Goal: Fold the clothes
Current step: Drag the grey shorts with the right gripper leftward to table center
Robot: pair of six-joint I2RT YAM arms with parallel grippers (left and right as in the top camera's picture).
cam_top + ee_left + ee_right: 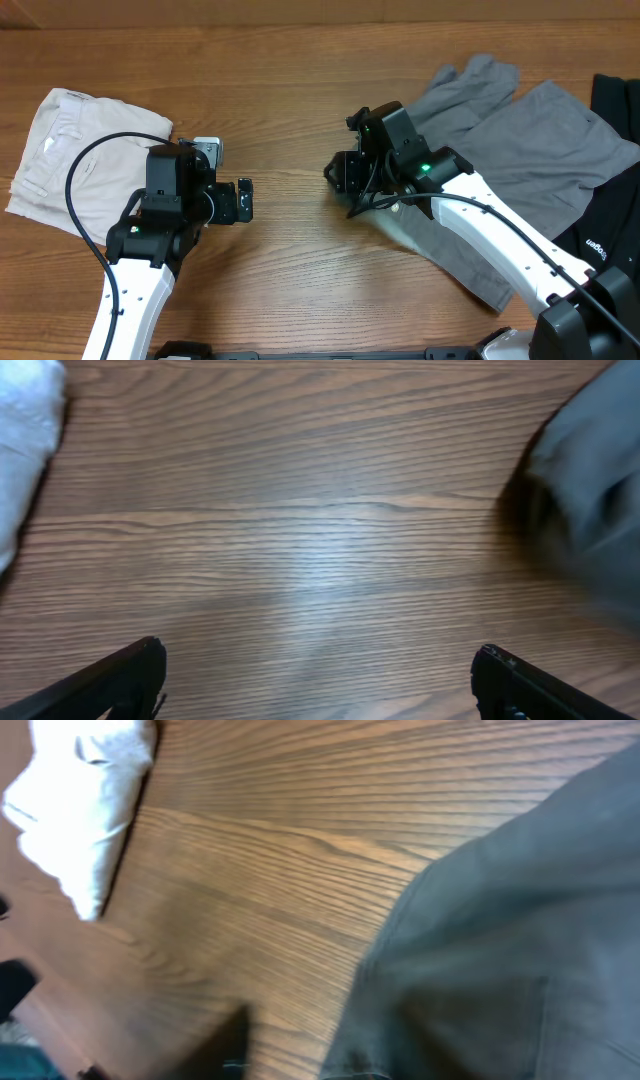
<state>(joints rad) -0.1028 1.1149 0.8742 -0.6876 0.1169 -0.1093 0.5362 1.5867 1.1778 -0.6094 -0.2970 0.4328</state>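
Note:
The grey shorts (540, 130) lie spread at the right of the table, with two legs pointing to the far side. One edge runs under my right arm. They also show in the left wrist view (590, 510) and fill the right of the right wrist view (500, 920), which is blurred. My right gripper (338, 178) is raised at the shorts' left edge. Its fingers (320, 1045) look apart: one dark finger is over bare wood and the other side is covered by grey fabric. My left gripper (243, 200) is wide open and empty over bare wood (320, 680).
Cream-white folded shorts (70, 150) lie at the left, and show in the left wrist view (25, 440) and the right wrist view (85, 800). A black garment (610, 230) with small white print lies at the right edge, beside the grey shorts.

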